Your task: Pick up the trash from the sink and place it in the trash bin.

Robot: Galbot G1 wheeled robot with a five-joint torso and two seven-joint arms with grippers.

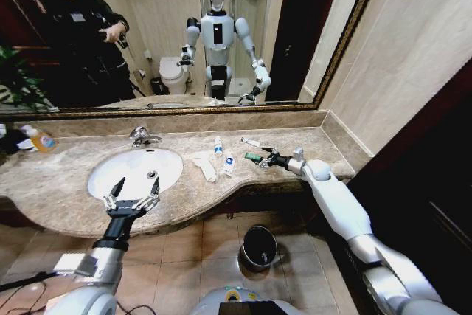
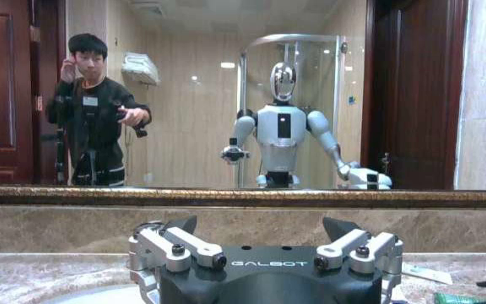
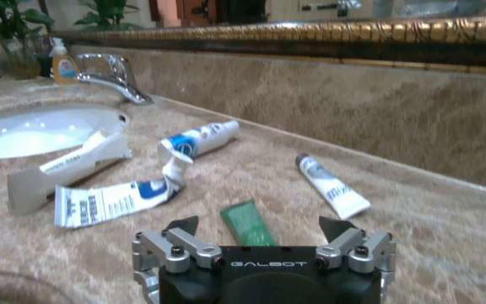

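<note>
In the head view, the left gripper (image 1: 131,198) hung with fingers spread over the sink (image 1: 103,182) at lower left; the right gripper (image 1: 268,158) sat mid-frame by the green bar (image 1: 253,156), the trash bin (image 1: 259,247) below. In the right wrist view, its jaws stood apart around the bar (image 3: 247,223).

We are seeing polished beige marble counter (image 1: 295,149) gleaming around a glossy white porcelain sink (image 1: 118,164); the faucet (image 3: 112,79) is shining chrome, the green bar (image 3: 247,223) looking matt, the trash bin (image 1: 259,247) black, silver-rimmed.
</note>
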